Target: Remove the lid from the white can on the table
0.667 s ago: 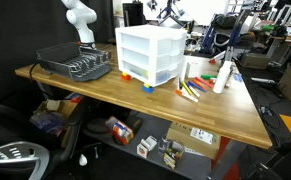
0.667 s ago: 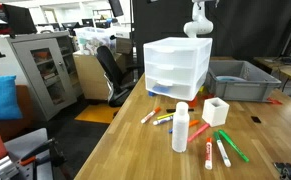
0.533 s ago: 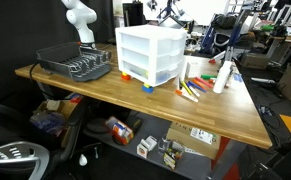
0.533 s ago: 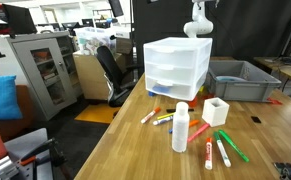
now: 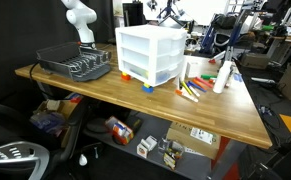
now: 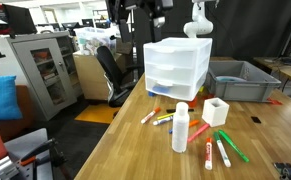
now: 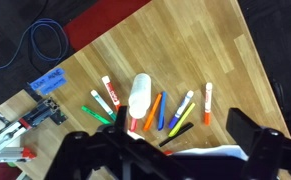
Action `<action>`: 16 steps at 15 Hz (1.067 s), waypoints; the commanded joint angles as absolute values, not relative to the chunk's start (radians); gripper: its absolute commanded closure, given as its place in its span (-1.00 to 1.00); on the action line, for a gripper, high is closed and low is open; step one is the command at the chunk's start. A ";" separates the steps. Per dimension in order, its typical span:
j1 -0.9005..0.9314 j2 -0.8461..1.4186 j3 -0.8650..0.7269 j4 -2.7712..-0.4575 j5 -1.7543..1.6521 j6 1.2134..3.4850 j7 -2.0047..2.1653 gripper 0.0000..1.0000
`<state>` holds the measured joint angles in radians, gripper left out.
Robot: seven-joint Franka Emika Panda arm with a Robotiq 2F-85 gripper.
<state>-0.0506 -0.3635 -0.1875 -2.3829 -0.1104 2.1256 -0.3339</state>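
Can: white can (image 5: pixel 221 77) upright on desk (image 5: pixel 105 92) beside markers (image 5: pixel 191 89), lid (image 5: pixel 225 62) on top.
Pincer: pincer (image 6: pixel 145 11) high above can and markers.
Wrist view: pincer spread wide and empty, can mid-view below, likely aimed for a top-down lid grab.

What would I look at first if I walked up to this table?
The big white drawer unit sitting on the wooden table would catch your eye first. Close to it stands the tall white can, with bright coloured markers scattered around it on the wood.
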 commanded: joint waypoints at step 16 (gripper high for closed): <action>-0.077 -0.048 -0.192 -2.316 0.104 2.347 -0.398 -1.00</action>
<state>-0.0501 -0.0908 -0.1983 -2.3132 0.0587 2.2720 -0.3781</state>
